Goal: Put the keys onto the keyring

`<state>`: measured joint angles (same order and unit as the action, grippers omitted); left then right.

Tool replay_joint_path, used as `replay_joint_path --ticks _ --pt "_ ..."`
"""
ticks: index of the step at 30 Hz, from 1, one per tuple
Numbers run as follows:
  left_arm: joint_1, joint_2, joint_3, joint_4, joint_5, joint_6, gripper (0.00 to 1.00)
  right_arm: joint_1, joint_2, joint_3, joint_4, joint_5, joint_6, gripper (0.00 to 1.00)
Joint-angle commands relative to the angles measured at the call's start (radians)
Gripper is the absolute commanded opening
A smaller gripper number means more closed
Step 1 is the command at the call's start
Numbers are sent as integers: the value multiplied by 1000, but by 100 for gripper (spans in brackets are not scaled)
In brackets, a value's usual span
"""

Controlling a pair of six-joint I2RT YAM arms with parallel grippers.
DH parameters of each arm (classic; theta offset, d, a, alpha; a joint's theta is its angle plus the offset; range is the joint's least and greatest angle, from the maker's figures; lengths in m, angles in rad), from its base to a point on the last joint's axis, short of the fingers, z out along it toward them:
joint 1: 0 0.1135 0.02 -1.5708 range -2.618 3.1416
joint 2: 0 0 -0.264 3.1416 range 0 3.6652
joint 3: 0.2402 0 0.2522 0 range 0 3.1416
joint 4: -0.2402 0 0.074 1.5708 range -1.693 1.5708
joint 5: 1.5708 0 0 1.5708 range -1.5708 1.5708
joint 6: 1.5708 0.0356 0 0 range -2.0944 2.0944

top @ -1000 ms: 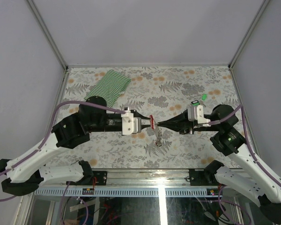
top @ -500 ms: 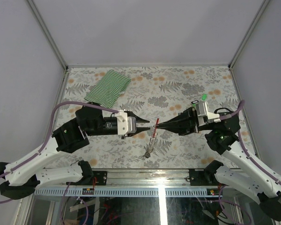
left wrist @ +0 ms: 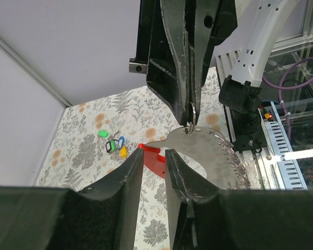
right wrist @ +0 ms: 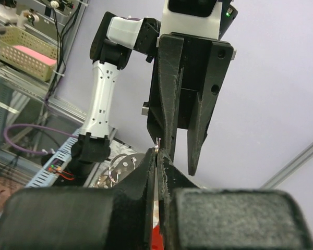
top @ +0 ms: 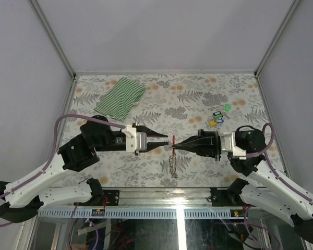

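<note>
Right fingers, black and tapered, are pressed together on the thin silvery metal edge of the keyring, a small red curved loop joined to a silvery toothed metal strip and a short chain. Left fingers, black and padded, stand spread, their tips facing the right fingers above the middle of the surface, a floral-patterned sheet in grey and orange. In the left wrist view the red loop shows in the gap between the left tips; whether either tip touches it cannot be told. The keyring is held off the surface between the two sets of tips, and in the top view its chain trails from the loop towards the near edge. The keys, a small cluster of metal keys with bright plastic tags in green, blue and yellow beside a black piece, lie on the surface to the far right of the fingers, well apart from the keyring. A green-and-white striped cloth lies flat at the far left of the surface, well apart from both arms.
</note>
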<state>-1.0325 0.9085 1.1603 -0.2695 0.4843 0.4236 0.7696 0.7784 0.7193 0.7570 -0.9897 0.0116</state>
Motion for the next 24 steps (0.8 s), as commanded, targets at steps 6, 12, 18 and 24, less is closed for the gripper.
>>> replay_joint_path --ticks 6,12,18,24 --pt "-4 -66 -61 133 65 51 24 17 -53 35 -155 -21 -409 1" --pt "-3 -66 -68 144 65 42 25 20 -81 70 -365 0 -647 1" --pt "-3 -65 -80 182 21 -5 27 20 -102 99 -526 30 -785 1" --pt "-4 -61 -105 263 -116 -156 35 21 -128 89 -581 97 -759 1"
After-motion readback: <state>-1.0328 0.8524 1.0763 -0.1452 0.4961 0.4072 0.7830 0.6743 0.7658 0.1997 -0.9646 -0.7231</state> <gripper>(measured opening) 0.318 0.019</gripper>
